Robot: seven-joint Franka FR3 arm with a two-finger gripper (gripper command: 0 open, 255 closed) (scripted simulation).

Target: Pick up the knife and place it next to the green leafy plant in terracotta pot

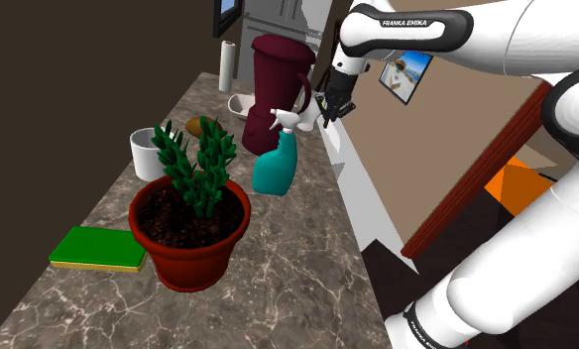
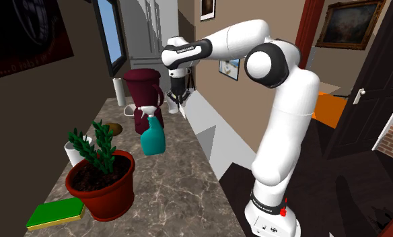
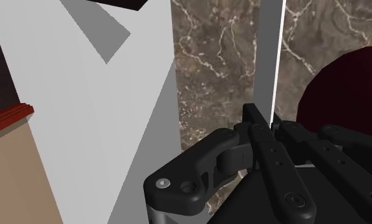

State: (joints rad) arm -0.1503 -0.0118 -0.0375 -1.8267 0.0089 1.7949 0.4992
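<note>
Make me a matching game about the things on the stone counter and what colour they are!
Things:
1. spray bottle
2. jug
3. cup
4. flat pad

Colours:
A. white
B. green on top
C. dark red
D. teal

Pairs: 1-D, 2-C, 3-A, 4-B
</note>
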